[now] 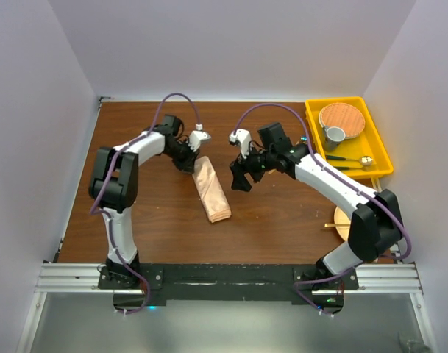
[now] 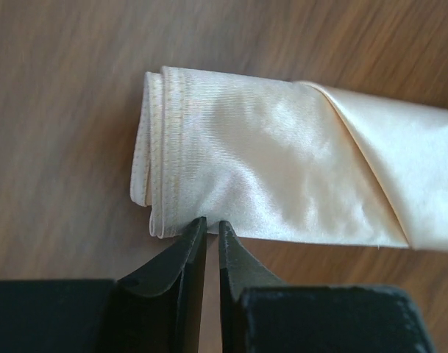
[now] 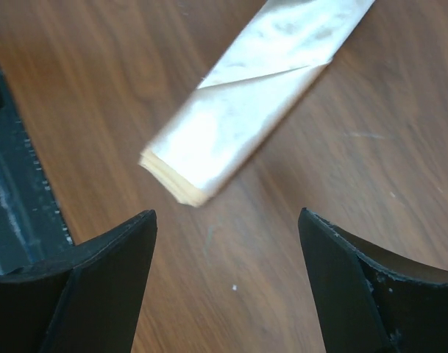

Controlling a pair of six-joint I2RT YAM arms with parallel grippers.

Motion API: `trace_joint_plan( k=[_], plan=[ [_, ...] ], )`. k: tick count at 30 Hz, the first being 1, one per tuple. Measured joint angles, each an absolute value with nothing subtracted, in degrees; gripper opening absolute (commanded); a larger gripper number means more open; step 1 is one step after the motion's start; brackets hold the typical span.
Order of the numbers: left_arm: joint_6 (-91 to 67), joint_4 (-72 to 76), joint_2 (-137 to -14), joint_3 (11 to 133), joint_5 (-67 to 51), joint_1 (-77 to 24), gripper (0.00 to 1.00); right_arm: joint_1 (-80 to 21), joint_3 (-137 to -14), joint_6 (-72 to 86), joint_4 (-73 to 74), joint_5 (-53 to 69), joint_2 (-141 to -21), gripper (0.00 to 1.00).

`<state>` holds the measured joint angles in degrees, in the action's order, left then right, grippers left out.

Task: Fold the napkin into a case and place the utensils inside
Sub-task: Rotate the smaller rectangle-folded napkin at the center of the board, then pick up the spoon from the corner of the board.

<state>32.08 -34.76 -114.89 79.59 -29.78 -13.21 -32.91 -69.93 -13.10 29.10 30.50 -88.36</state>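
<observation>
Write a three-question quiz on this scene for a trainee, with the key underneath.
1. True or false: the right gripper is open, with the folded napkin lying beyond its fingers rather than between them.
2. Where is the grey cup? A) in the yellow tray; B) on the folded napkin; C) between the right gripper's fingers.
3. Short answer: which gripper has its fingertips at the edge of the folded napkin's far end?

Key: 1 true. 2 A. 3 the left gripper.
</observation>
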Motion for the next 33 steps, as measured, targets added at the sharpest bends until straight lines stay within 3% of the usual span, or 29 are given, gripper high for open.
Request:
trace_joint_plan(
  k=[5, 10, 12, 16, 22, 30, 33],
  plan=[
    [30.68, -34.02, -117.56, 84.07, -29.45, -16.58, 0.25, -30.06, -69.28, -10.61, 29.04, 23.11, -86.32, 0.98],
    [28.36, -34.20, -115.31, 86.78, -28.71, -15.11, 0.48, -25.87, -73.28, -6.79, 29.58, 16.10, -84.88, 0.98],
    [27.51, -33.45, -111.35, 86.80, -27.83, -13.98, 0.62, -24.38, -75.16, -4.82, 29.56, 13.76, -84.71, 0.97],
    [25.41, -28.69, -99.04, 86.54, -24.08, -12.49, 0.73, -20.53, -77.25, 0.30, 30.20, 8.40, -84.97, 0.95],
    [21.78, -20.86, -84.18, 85.27, -22.26, -11.22, 0.70, -12.86, -78.56, 5.89, 31.53, 0.45, -90.04, 0.86],
    [12.32, -17.78, -87.83, 81.10, -19.68, -8.95, 0.63, -10.22, -84.77, 12.58, 34.59, -9.26, -101.91, 0.74],
    [9.50, -17.85, -89.17, 80.44, -18.68, -8.71, 0.62, -10.44, -88.84, 15.57, 35.64, -12.03, -106.43, 0.65]
  ],
)
